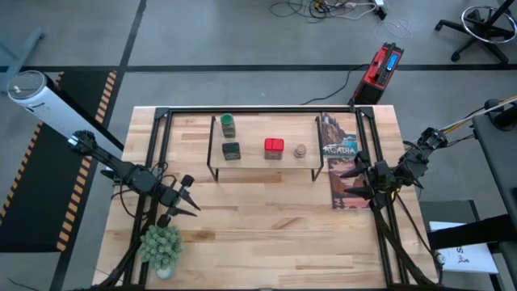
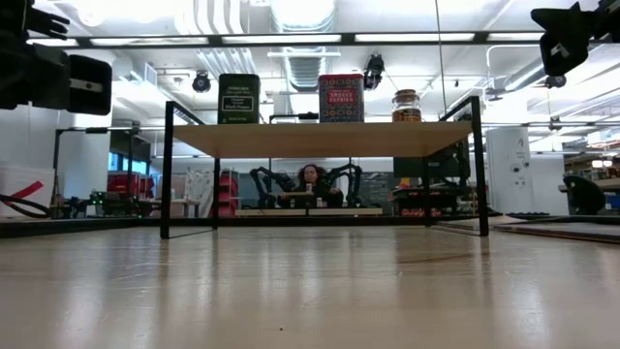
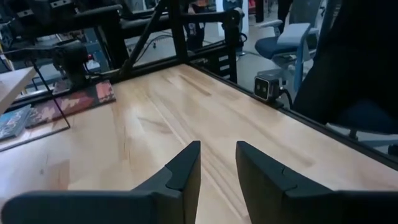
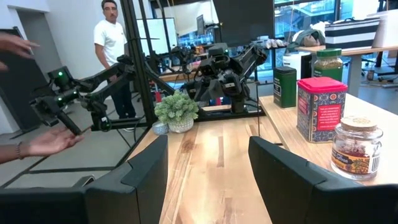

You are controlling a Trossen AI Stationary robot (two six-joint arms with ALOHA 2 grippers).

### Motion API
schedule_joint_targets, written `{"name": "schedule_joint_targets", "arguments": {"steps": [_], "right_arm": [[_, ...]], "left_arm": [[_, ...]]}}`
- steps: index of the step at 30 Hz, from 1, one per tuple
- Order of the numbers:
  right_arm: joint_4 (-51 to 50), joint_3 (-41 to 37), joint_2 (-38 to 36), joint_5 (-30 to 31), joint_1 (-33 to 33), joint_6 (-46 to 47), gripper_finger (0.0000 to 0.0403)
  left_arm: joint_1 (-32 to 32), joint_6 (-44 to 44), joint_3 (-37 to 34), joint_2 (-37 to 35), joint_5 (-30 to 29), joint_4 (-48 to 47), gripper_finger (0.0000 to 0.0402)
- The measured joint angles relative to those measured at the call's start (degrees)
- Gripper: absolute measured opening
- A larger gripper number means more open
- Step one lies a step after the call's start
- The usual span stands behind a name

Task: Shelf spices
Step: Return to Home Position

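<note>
Spices all stand on the shelf at upper centre, so the left gripper at lower left, seemingly near the plant, and the right gripper at mid right, both empty with jaws parted, should lift first, then draw back slowly.

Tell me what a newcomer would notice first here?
The low wooden shelf at the table's far edge, with four small spice containers on it, the red tin brightest. Two dark arms flank it, left pincer and right pincer both open. A potted plant sits by the left arm.
</note>
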Motion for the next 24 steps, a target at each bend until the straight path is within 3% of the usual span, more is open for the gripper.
{"name": "schedule_joint_targets", "arguments": {"steps": [16,24], "right_arm": [[0.00,0.00,0.00,0.01,-0.02,0.00,0.0199],[0.00,0.00,0.00,0.00,0.00,0.00,0.0199]], "left_arm": [[0.02,-0.01,0.10,1.14,0.00,0.42,0.0110],[0.02,-0.02,0.10,2.42,0.00,0.42,0.0102]]}}
